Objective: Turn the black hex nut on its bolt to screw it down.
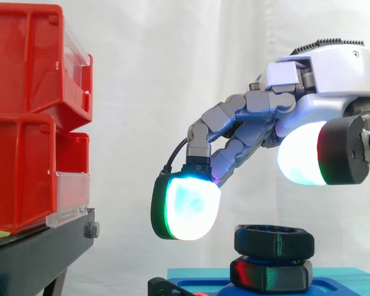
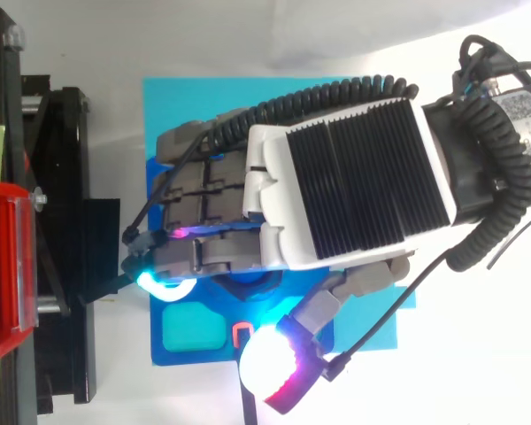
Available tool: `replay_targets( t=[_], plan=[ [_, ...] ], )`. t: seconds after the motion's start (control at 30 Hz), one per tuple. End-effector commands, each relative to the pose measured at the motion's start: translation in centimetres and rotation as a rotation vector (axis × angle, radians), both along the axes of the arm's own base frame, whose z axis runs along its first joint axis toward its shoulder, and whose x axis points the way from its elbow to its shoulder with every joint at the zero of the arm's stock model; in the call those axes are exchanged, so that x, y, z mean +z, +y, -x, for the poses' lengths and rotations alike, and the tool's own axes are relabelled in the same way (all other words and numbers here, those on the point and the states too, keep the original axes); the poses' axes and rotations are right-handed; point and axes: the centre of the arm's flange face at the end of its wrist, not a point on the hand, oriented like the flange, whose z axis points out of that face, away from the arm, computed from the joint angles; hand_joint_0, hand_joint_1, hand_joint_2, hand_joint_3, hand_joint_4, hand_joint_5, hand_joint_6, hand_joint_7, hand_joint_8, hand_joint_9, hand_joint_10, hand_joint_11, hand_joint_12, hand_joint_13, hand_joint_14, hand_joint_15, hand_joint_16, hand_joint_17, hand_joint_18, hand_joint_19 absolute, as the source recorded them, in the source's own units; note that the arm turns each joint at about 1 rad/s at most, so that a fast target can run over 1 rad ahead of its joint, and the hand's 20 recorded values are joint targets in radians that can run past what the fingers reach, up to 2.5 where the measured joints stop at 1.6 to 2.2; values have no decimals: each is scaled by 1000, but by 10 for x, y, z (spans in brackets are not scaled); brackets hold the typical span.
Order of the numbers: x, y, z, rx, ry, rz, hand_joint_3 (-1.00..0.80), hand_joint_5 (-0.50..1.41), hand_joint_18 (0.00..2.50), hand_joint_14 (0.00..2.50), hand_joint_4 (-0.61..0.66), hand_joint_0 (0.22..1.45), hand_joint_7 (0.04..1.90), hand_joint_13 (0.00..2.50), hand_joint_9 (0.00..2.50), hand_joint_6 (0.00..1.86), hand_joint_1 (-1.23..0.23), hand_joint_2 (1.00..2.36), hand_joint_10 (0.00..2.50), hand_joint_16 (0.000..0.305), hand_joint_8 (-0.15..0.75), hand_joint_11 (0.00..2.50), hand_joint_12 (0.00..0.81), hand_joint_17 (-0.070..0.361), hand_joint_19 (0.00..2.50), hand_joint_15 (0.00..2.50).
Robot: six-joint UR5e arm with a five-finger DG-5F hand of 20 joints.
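The black hex nut point(image 1: 274, 242) sits on its bolt above a second black hex piece point(image 1: 271, 274), which rests on a blue base point(image 1: 336, 285). My hand point(image 1: 333, 80) hovers just above the nut with relaxed, bent fingers and holds nothing. One glowing white-cyan fingertip point(image 1: 188, 206) hangs to the left of the nut and slightly higher. The thumb pad point(image 1: 302, 154) glows white well above the nut's right side. In the top view my hand point(image 2: 354, 177) covers the nut, and the blue base point(image 2: 186, 341) lies on a cyan mat point(image 2: 168, 106).
Stacked red bins point(image 1: 31, 117) stand on a black stand point(image 1: 43, 246) at the left, a short gap from the fingertips. From above, the stand point(image 2: 57, 221) borders the mat's left edge. A white curtain hangs behind.
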Motion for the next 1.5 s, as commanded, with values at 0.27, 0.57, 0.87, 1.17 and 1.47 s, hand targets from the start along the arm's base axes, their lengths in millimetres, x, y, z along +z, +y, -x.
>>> replay_targets(
  t=[0.27,0.57,0.87,1.17,1.47],
  plan=[
    [-1,12,-1,4,6,0,-500,-190,531,7,288,455,740,688,675,713,-357,1000,9,45,350,514,373,101,209,230],
    [-1,16,0,8,15,1,-500,-190,531,7,292,456,737,688,674,715,-357,1000,9,45,348,524,374,101,209,226],
    [-6,16,4,-14,65,7,-500,-190,535,7,296,456,730,696,674,716,-358,1000,11,45,348,513,375,101,215,231],
    [-7,16,6,-13,80,10,-500,-190,541,7,296,457,732,704,676,715,-359,1000,11,45,349,515,374,101,215,236],
    [-8,12,7,-16,82,25,-500,-191,544,7,289,457,739,705,677,715,-360,1000,9,45,346,520,374,101,220,233]
  ],
)
